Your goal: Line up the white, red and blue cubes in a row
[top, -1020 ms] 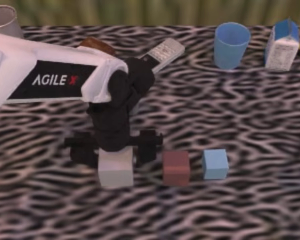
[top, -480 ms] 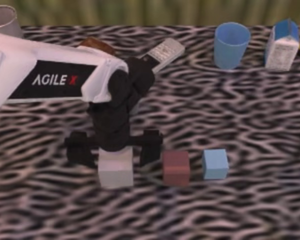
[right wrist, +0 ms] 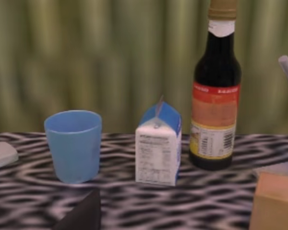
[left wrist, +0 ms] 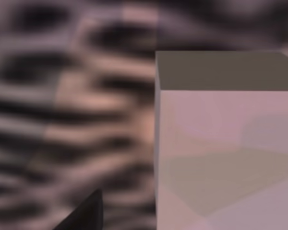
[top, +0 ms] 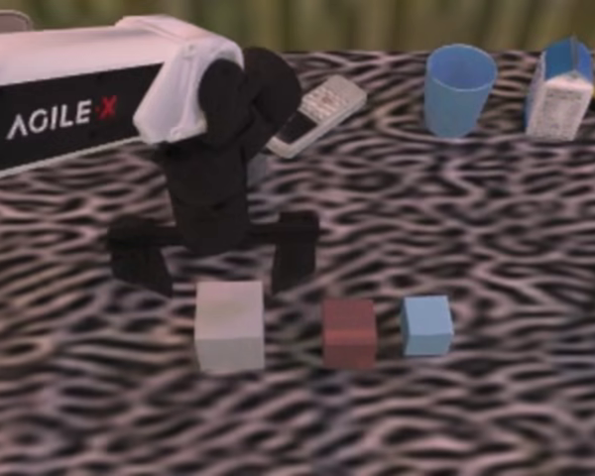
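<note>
The white cube, the red cube and the blue cube stand side by side in a row on the patterned table, small gaps between them. My left gripper hovers just behind the white cube, open, its dark fingers spread wider than the cube and holding nothing. In the left wrist view the white cube fills one side, with one fingertip beside it. My right gripper is outside the top view; one fingertip shows far off centre, with nothing held.
At the back right stand a light blue cup, a blue-and-white carton and a dark sauce bottle. A grey handset lies behind my left arm. An orange-brown box sits close to the right wrist.
My left gripper has drawn back and up from the white cube, which now shows whole. Its fingers stand wider apart. The three cubes have not moved.
</note>
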{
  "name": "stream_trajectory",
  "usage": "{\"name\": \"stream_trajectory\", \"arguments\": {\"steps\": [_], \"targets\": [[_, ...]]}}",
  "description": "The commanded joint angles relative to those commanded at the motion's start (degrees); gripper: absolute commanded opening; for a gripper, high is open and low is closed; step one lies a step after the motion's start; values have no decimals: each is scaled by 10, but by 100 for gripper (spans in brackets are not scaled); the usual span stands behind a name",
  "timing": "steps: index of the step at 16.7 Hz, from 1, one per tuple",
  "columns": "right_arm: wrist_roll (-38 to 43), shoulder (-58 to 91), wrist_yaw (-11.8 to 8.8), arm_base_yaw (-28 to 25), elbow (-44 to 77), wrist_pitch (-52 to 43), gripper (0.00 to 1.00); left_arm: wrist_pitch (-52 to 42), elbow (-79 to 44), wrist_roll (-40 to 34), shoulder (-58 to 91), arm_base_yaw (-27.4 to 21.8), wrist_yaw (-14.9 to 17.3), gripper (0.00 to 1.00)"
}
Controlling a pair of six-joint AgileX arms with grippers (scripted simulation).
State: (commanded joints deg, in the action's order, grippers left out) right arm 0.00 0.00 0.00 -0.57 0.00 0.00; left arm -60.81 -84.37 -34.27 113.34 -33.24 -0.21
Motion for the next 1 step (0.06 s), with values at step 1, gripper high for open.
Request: {"name": "stream_trajectory", "arguments": {"steps": [1], "targets": [[0, 0, 0, 0, 0, 0, 100, -4, -3, 0, -3, 1, 0, 100]]}}
